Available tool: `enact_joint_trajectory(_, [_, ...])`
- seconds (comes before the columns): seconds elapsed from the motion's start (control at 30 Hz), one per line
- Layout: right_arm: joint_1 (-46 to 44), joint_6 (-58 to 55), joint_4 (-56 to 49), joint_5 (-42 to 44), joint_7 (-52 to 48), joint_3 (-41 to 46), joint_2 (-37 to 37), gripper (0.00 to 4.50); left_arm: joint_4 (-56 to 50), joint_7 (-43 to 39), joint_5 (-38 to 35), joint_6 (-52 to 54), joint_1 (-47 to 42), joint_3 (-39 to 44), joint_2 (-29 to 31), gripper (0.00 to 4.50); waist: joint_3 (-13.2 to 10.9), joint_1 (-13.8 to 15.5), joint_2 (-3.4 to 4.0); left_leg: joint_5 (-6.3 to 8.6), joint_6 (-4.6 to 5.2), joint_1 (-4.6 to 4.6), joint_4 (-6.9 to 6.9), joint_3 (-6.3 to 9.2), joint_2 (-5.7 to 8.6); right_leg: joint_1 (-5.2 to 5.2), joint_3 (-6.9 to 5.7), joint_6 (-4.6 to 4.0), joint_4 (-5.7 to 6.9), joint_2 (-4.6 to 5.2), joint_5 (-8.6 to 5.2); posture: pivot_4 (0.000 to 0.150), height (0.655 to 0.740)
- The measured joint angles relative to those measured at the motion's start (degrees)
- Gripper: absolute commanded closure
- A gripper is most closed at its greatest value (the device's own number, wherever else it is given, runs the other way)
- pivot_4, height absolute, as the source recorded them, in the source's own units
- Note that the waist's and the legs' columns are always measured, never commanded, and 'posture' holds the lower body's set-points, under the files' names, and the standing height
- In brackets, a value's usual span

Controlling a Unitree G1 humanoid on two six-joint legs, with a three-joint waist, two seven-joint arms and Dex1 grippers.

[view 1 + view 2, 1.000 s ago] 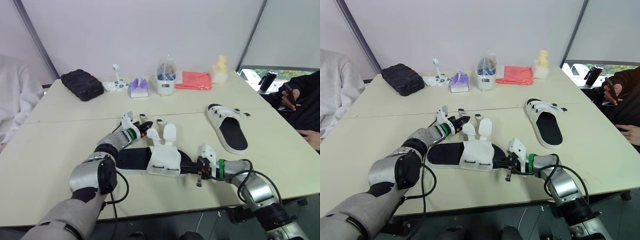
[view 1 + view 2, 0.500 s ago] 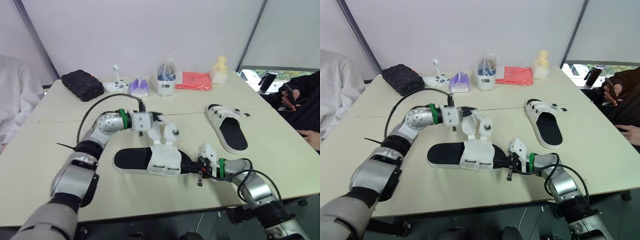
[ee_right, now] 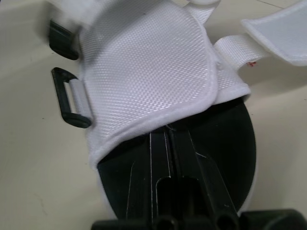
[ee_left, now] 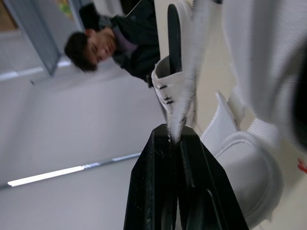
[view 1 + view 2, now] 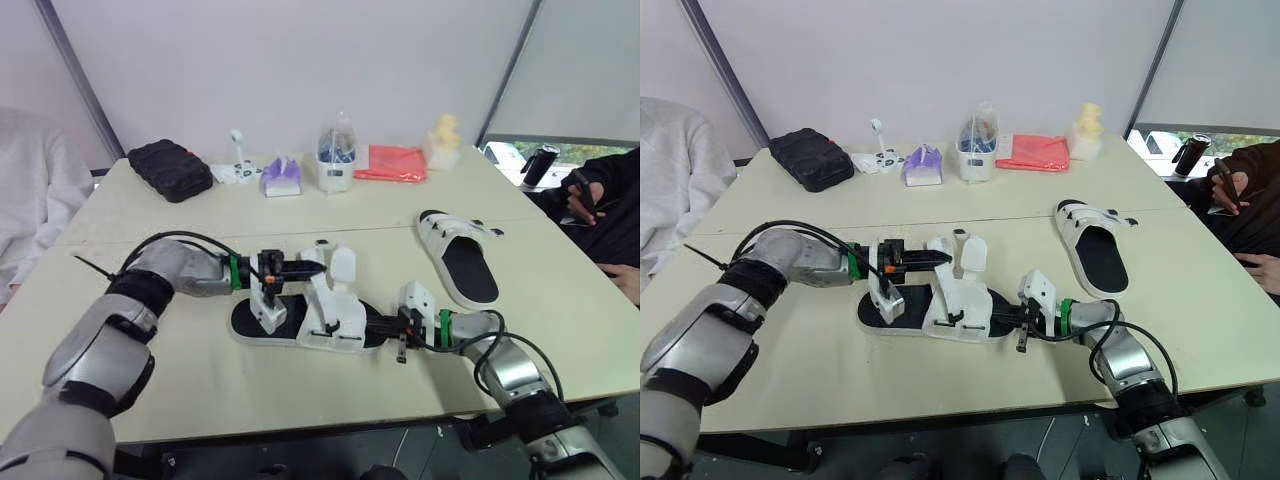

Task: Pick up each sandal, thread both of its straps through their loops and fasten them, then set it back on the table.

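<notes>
1. Left eye view: the left gripper (image 5: 312,268) is raised over the table (image 5: 150,390). Its two black fingers are pressed together on the tip of a white strap.
2. In the left wrist view the strap (image 4: 186,91) runs straight out from between the fingers (image 4: 158,187), which pinch it at its pointed end.
3. The near sandal (image 5: 300,322) rests sole down on the table between the two grippers. It is just below the left gripper, with its black footbed up and its white upper raised.
4. The right gripper (image 5: 380,333) meets the sandal at the end away from the left gripper. Its fingers are closed and lie on top of the black sole.
5. In the right wrist view the white upper (image 3: 148,72) sits directly ahead of those fingers. A black loop (image 3: 67,103) hangs at the upper's side, with the table showing through it. A second loop (image 3: 62,36) lies farther along the same side.
6. The second sandal (image 5: 458,258) lies flat on the table beyond the right gripper, well apart from both grippers.
7. Far ahead of both grippers, along the table's far edge, stand a black case (image 5: 168,168), a tissue pack (image 5: 282,177), a clear tub (image 5: 336,162), a red cloth (image 5: 390,162) and a yellow figure (image 5: 443,140).
8. Out past the right gripper, a person's hand (image 5: 582,190) holds a phone at the table's side.
</notes>
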State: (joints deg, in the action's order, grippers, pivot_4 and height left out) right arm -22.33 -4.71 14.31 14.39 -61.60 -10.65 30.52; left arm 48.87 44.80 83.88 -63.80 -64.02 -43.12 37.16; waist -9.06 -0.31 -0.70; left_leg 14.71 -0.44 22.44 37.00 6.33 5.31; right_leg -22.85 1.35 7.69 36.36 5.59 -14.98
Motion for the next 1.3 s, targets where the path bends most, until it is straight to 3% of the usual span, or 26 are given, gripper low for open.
enact_joint_trajectory(0.2, [-0.3, 0.5, 0.7, 0.0, 0.2, 0.0, -0.3, 4.50, 5.1, 17.0, 6.7, 6.6, -4.5, -10.7, -2.2, 4.41, 0.0, -0.1, -0.01, 0.00, 0.01, 0.00, 0.00, 0.00, 0.00, 0.00, -0.01, 0.02, 0.02, 0.00, -0.01, 0.150, 0.7400])
enact_joint_trajectory(0.3, [-0.4, 0.8, 0.9, 0.0, 0.4, 0.0, -0.3, 4.50, 8.8, 20.3, 6.8, 8.4, -5.7, -12.8, -3.2, 3.55, 0.0, -0.1, -0.01, 0.00, 0.01, 0.00, 0.01, 0.00, 0.00, -0.01, -0.01, 0.03, 0.03, 0.00, -0.02, 0.150, 0.7400])
enact_joint_trajectory(0.4, [-0.4, 1.3, 1.3, 0.0, 0.4, 0.0, -0.4, 4.50, 11.4, 21.4, 5.3, 8.0, -6.5, -13.2, -3.5, 2.20, 0.0, -0.1, -0.02, 0.00, 0.01, 0.00, 0.01, 0.00, 0.00, -0.01, -0.01, 0.03, 0.03, 0.00, -0.02, 0.150, 0.7400])
enact_joint_trajectory(0.43, [-0.4, 1.4, 1.4, 0.0, 0.4, 0.0, -0.4, 4.50, 12.0, 21.3, 4.3, 7.3, -6.5, -13.1, -3.5, 2.20, 0.0, -0.2, -0.02, 0.00, 0.01, 0.00, 0.01, 0.00, 0.00, -0.01, -0.01, 0.03, 0.03, 0.00, -0.02, 0.150, 0.7400])
enact_joint_trajectory(0.57, [-1.2, 1.8, 2.7, -0.1, 0.4, -0.1, -1.1, 4.50, 15.8, 12.5, -5.5, -3.0, -6.3, -9.6, -1.7, 2.20, 0.0, -0.3, -0.02, 0.00, 0.00, 0.00, 0.00, 0.00, -0.01, -0.05, -0.01, 0.03, 0.03, 0.01, -0.02, 0.150, 0.7400])
enact_joint_trajectory(0.73, [-1.8, 2.7, 4.2, -0.1, 0.3, 0.0, -1.2, 4.50, 29.2, -9.9, -23.2, -20.5, -4.5, -0.9, -1.1, 2.20, 0.0, -0.3, -0.05, 0.00, 0.01, -0.01, 0.02, -0.01, -0.02, -0.03, -0.03, 0.02, 0.01, 0.01, -0.01, 0.150, 0.7400])
enact_joint_trajectory(0.77, [-1.8, 2.8, 4.4, -0.1, 0.2, 0.0, -1.2, 4.50, 35.7, -16.0, -25.8, -23.2, -4.5, 3.7, -2.3, 2.20, 0.0, -0.3, -0.06, 0.00, 0.01, -0.01, 0.03, -0.02, -0.01, -0.02, -0.04, 0.02, 0.01, 0.00, -0.01, 0.150, 0.7400])
enact_joint_trajectory(0.87, [-2.3, 2.9, 5.4, -0.2, 0.1, -0.1, -1.2, 4.50, 63.7, -47.9, -37.2, -16.6, -9.0, 40.8, -5.5, 2.20, 0.1, -0.3, -0.14, 0.04, 0.09, 0.00, 0.10, -0.15, 0.17, 0.21, -0.42, 0.01, -0.14, -0.01, -0.01, 0.150, 0.7400])
enact_joint_trajectory(0.93, [-2.4, 3.0, 5.8, -0.3, 0.0, 0.0, -1.2, 4.50, 69.9, -68.8, -47.8, -4.5, -9.9, 62.3, -5.7, 2.20, 0.1, -0.3, -0.17, 0.06, 0.13, -0.04, 0.14, -0.03, 0.13, 0.35, -0.56, 0.06, -0.14, 0.03, -0.04, 0.150, 0.7400])
enact_joint_trajectory(1.03, [-2.6, 3.0, 5.8, -0.3, 0.1, -0.1, -1.7, 4.50, 70.3, -87.2, -60.3, 15.0, -10.8, 80.4, -6.1, 2.20, 0.1, -0.8, -0.24, 0.06, 0.13, -0.03, 0.17, 0.20, 0.02, 0.25, -0.56, 0.07, -0.01, 0.04, -0.04, 0.150, 0.7400])
enact_joint_trajectory(1.17, [-2.6, 3.0, 5.8, -0.3, 0.0, -0.3, -2.1, 4.50, 70.3, -94.5, -73.0, 37.0, -14.4, 91.4, -4.4, 2.20, 0.1, -1.1, -0.24, 0.08, 0.16, -0.05, 0.15, 0.20, -0.03, 0.08, -0.56, 0.08, 0.32, 0.05, -0.05, 0.150, 0.7400])
enact_joint_trajectory(1.3, [-2.9, 3.0, 6.2, -0.3, -0.4, -0.2, -2.0, 4.50, 70.3, -88.6, -81.0, 38.8, -16.2, 93.5, -4.4, 2.20, 0.1, -0.9, -0.25, 0.09, 0.14, -0.06, 0.16, 0.19, -0.02, -0.04, -0.55, 0.08, 0.65, 0.11, -0.05, 0.150, 0.7400])
